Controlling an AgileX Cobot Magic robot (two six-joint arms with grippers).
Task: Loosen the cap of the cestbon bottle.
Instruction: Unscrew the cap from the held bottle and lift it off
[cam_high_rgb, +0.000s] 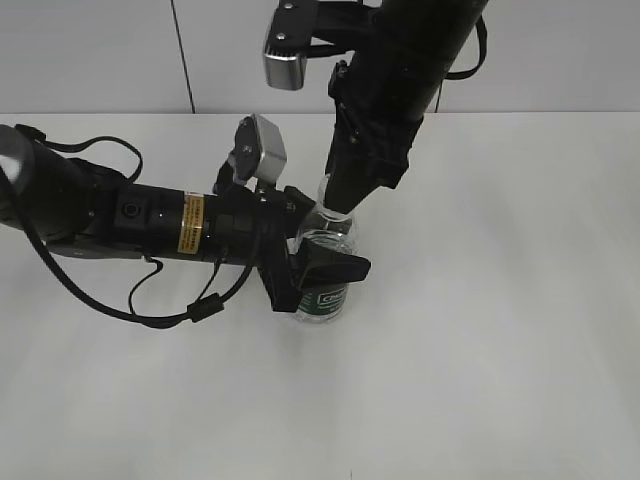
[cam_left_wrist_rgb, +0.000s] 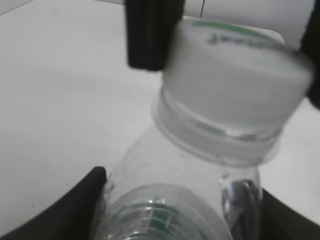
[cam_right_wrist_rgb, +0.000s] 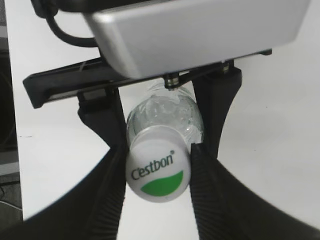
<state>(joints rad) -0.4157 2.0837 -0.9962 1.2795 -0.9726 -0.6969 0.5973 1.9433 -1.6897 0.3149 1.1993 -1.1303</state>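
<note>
Exterior view: cestbon bottle (cam_high_rgb: 325, 285) upright on white table (cam_high_rgb: 500, 300), roughly mid-frame. Left gripper (cam_high_rgb: 318, 268) comes in horizontally from left, jaws clamped round the bottle body above the green label. Right gripper (cam_high_rgb: 338, 205) comes down from above onto the neck; cap hidden here behind the black fingers, so closure can't be read from this angle.

Left wrist view: cap (cam_left_wrist_rgb: 235, 82) big and close, blurred, seated on the neck ring w/ no visible gap. Dark finger (cam_left_wrist_rgb: 150, 32) of the right gripper pressed against cap's left side, another dark edge at far right. Left jaw tips at the bottom corners flank the ribbed body, touching it at left; right-side contact hard to judge.

Right wrist view: looking straight down on cap (cam_right_wrist_rgb: 158, 170), green half-disc and lettering clear. Right gripper's fingers (cam_right_wrist_rgb: 107, 150) closed on cap from both sides, bottle (cam_right_wrist_rgb: 165, 117) below, left gripper's bar across behind.

Risks, as judgement: smooth cap could slip in the pads if squeeze too light, so wrist turns w/o loosening. Thin bottle could spin or crumple in left clamp. Off-axis twist might tip bottle.

Differences btw views: only right wrist shows both cap contacts; only exterior shows left grip height and upright stance; only left wrist shows the cap-to-neck seam.
</note>
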